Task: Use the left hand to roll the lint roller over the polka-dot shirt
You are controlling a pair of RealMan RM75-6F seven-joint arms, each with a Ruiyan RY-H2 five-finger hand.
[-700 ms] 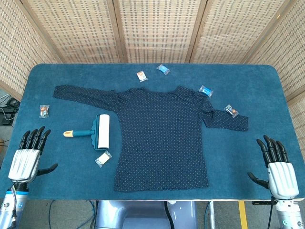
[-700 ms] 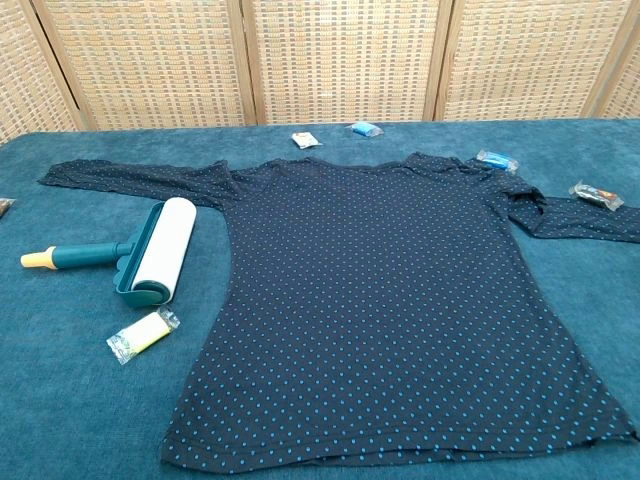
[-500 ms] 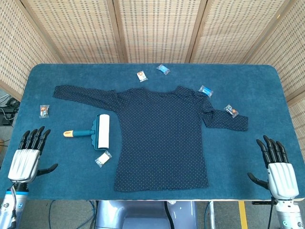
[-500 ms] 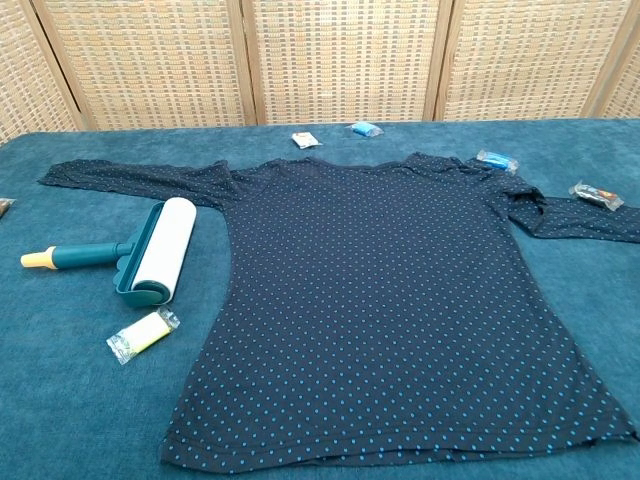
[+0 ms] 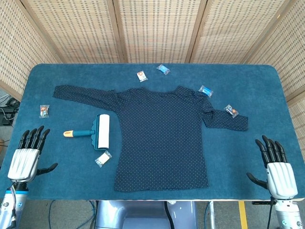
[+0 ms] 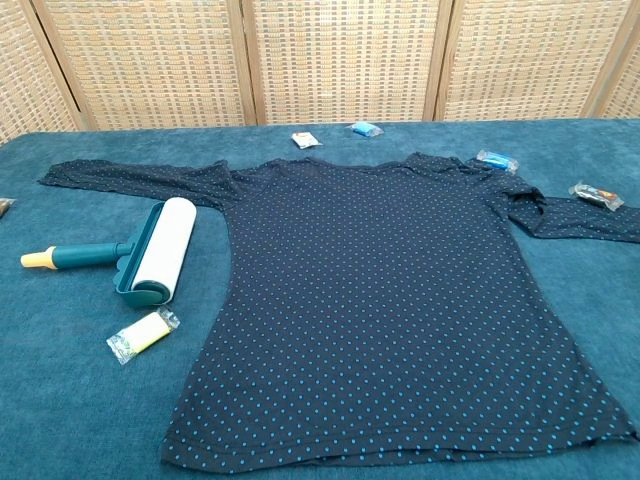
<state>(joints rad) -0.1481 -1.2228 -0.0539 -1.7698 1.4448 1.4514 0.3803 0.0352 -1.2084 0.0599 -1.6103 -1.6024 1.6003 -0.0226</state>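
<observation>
Lint roller (image 5: 96,132) lies on the blue worktop (image 5: 267,90) just left of the polka-dot shirt (image 5: 162,138), white drum toward the shirt's body, teal handle with orange tip pointing left, away from it. Shirt spread flat, one sleeve stretched left above the roller, the other folded short at right. Left hand (image 5: 26,158) rests at the near-left corner, fingers spread and holding nothing, well apart from the roller. Right hand (image 5: 276,168) at the near-right corner, likewise spread and idle. Roller looks light and rigid, probably plastic; drum likely sticky and free-turning, so grasp belongs on the teal handle, not the drum. Handle lies low on the cloth, so fingers may need to scoop under it. Shirt is thin and soft; a tacky drum could drag or bunch it if pressed hard with nothing pinning the fabric. Small wrapped packet (image 5: 102,158) sits just below the drum, close to the left hand's likely approach line, could get nudged. Another packet (image 5: 44,111) farther left, clear of the handle. More packets scattered along the shirt's collar and right sleeve edge; 1 rests on the folded sleeve.
</observation>
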